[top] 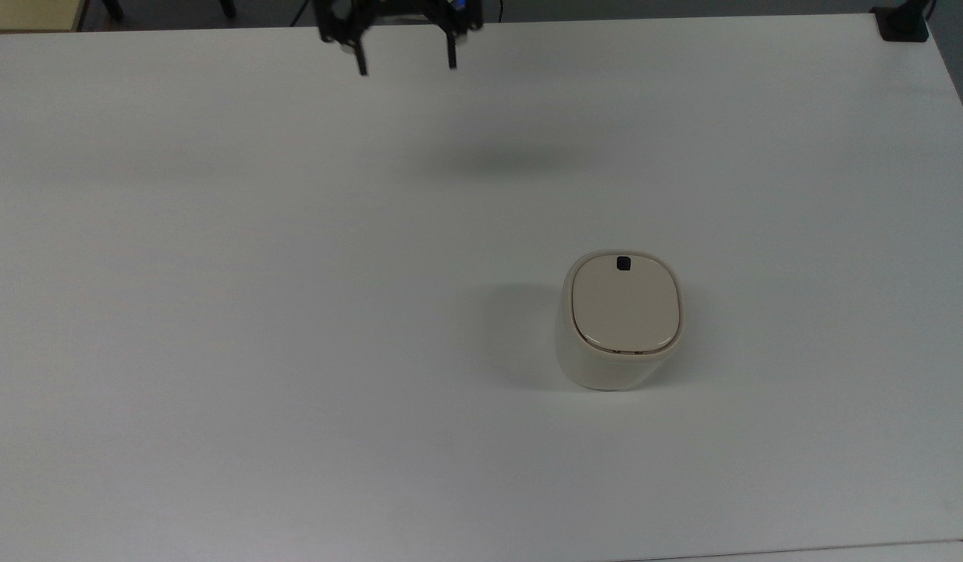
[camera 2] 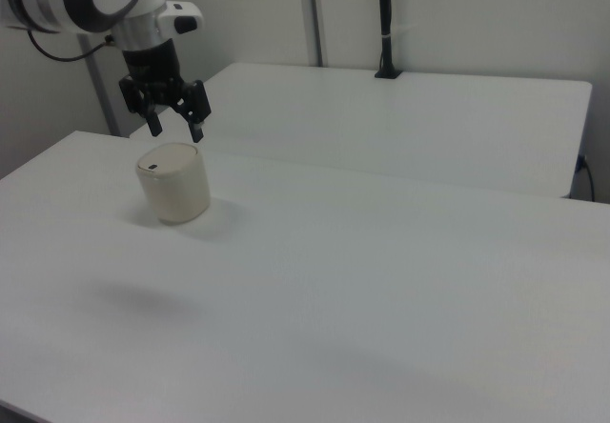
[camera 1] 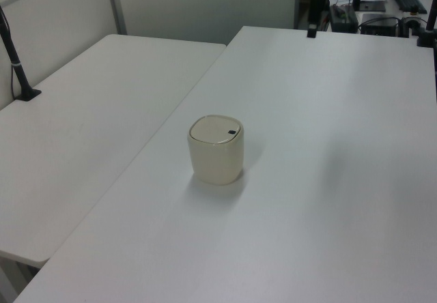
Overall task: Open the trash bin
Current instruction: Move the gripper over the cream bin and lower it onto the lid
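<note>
Fingers: your gripper (top: 406, 69) hangs spread, holding nothing.
Bin: trash bin (top: 620, 320) lid shut, button (top: 623, 264) facing twelve.
Bearing: top view, bin lies toward five o'clock, well apart.

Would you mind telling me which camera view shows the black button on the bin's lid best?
The top view: it looks straight down on the lid, so the button is a clear black square. The left view and right view show it slanted, as a dark speck.

You have the trash bin (top: 620, 321) standing on the table (top: 216, 312) toward the top view's right, gripper (top: 406, 69) raised near the far edge, well apart from it
</note>
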